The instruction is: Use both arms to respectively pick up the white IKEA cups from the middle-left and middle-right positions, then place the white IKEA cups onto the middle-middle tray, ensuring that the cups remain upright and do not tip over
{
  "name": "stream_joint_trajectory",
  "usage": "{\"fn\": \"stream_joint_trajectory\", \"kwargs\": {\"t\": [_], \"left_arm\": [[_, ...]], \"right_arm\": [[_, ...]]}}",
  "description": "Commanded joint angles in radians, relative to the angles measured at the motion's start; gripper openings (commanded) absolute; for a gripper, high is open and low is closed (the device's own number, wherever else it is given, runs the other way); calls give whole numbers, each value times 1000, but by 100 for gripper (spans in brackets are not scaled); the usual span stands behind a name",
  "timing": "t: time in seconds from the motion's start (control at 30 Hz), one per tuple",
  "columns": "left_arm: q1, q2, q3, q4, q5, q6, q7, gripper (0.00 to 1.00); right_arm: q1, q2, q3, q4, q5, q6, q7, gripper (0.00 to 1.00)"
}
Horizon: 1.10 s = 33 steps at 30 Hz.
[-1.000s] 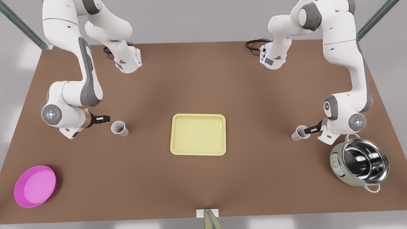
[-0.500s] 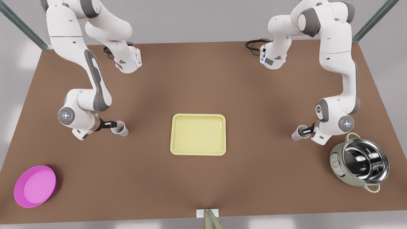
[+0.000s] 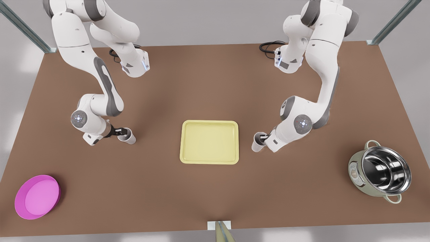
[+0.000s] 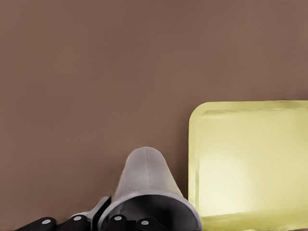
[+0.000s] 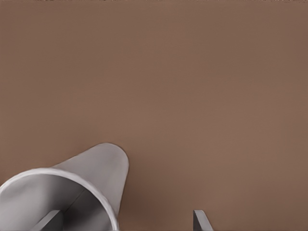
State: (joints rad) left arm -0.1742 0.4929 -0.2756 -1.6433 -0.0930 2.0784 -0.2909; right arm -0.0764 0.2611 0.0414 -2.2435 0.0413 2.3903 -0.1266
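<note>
Left of the pale yellow tray point(image 3: 210, 143) in the front view, a white cup point(image 3: 128, 137) stands upright on the brown table. My left gripper point(image 3: 121, 130) is at its rim. The left wrist view has that cup point(image 4: 144, 175) right in front of the left gripper point(image 4: 96, 220), with the tray point(image 4: 250, 159) beyond it. My right gripper point(image 3: 265, 137) is shut on the other white cup point(image 3: 257, 144), which is upright just off the tray's right edge. In the right wrist view, one finger point(image 5: 53, 219) of the right gripper point(image 5: 126, 220) sits inside this cup point(image 5: 98, 175) and the other outside.
A magenta-pink dish point(image 3: 37, 196) lies near the front left corner. A steel pot point(image 3: 381, 173) stands at the front right. Both arm bases and black cables point(image 3: 270, 45) are at the table's back edge. Bare table surrounds the tray.
The right arm has swung toward the tray, carrying its cup from beside the pot to the tray's right edge. The left gripper has closed in on the left cup's rim; that cup stayed put.
</note>
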Motion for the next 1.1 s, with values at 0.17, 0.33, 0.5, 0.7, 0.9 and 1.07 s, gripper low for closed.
{"fn": "stream_joint_trajectory", "kwargs": {"t": [0.17,0.33,0.5,0.7,0.9,1.07], "left_arm": [[-146,154,-53,191,-2,-136,-873,21],[-139,210,-83,131,-8,58,-869,21],[-133,230,-96,92,-8,150,-867,21],[-123,225,-99,48,-4,195,-818,96],[-77,191,-149,4,-4,186,-827,100],[-24,93,-186,11,1,-70,-841,100]], "right_arm": [[3,26,2,-8,2,109,-16,62],[9,32,6,1,0,107,-15,24],[36,32,12,111,3,4,-1,21],[349,167,12,430,48,-91,-4,21],[550,210,12,483,83,-83,-13,21],[584,271,12,492,81,-59,-13,21]]}}
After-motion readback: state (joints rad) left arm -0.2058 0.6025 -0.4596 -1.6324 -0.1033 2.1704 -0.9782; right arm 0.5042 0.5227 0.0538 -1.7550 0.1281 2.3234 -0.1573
